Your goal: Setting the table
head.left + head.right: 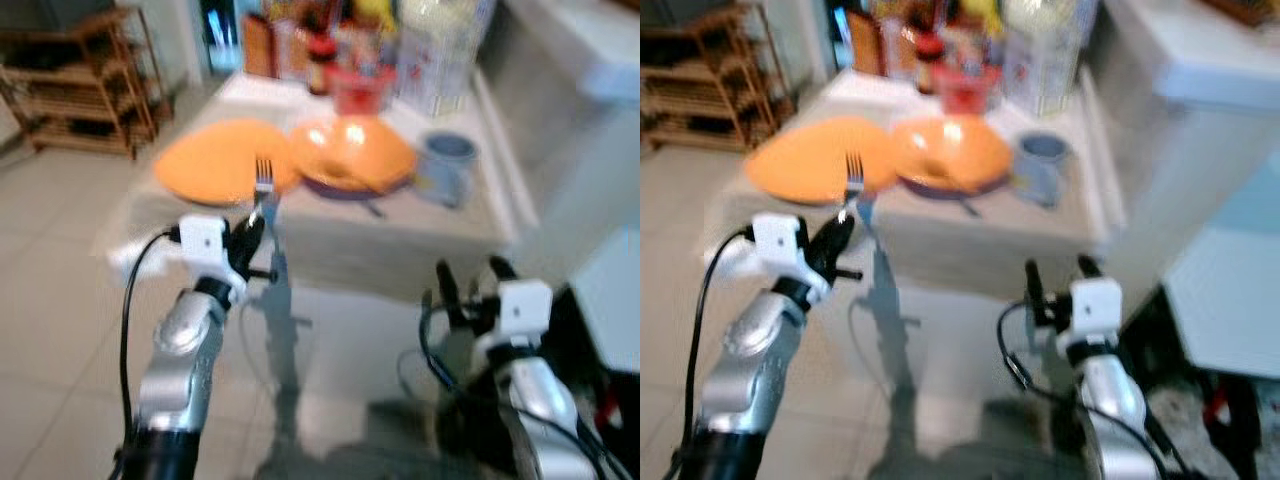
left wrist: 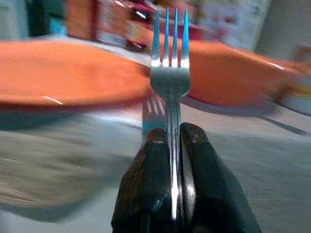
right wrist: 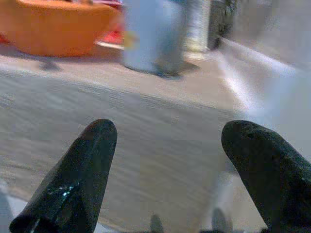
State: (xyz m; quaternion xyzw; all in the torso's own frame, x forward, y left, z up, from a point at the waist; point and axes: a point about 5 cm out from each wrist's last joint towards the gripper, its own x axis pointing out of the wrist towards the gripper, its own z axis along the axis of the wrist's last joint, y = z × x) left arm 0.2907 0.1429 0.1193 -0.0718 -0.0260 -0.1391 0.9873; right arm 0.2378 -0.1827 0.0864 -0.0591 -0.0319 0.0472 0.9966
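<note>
Just short of the tabletop's point(image 1: 400, 240) near edge, the left claw point(image 1: 255, 228) pinches a fork point(image 1: 264, 180) by its handle, tines upright. Beyond the tines lie an orange plate point(image 1: 215, 162) and, beside it, an orange bowl point(image 1: 350, 152). The right claw point(image 1: 470, 285) is held low with fingers spread, empty; ahead of it on the tabletop stands a blue mug point(image 1: 445, 168).
</note>
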